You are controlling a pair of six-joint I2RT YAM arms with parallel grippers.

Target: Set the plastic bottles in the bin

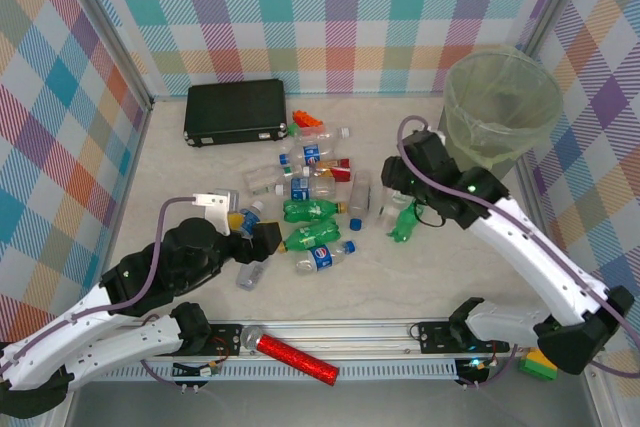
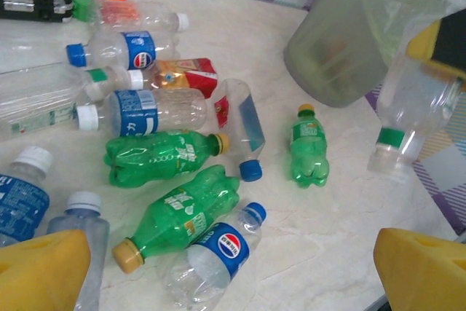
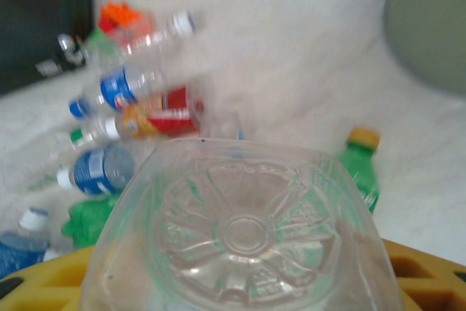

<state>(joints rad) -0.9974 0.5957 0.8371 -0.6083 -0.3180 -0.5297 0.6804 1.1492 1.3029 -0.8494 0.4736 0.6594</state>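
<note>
right hand (image 3: 233,278) partly closed round a clear bottle (image 3: 244,202), just near-left of the bin (image 1: 500,107) at far right. left hand (image 1: 252,232) wide open, holding nothing, at near-left edge of the bottle pile (image 1: 310,197) mid counter (image 1: 420,277).

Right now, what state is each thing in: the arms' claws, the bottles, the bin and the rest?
Left gripper: open, empty, over the pile.
Right gripper: shut on the clear bottle.
Clear bottle: gripped, cap pointing down.
Bottle pile: lying on their sides.
Bin: upright, bag-lined.
Small green bottle: lying alone near the bin.
Black case: shut, flat.
Red glittery cylinder: lying at the near edge.
</note>
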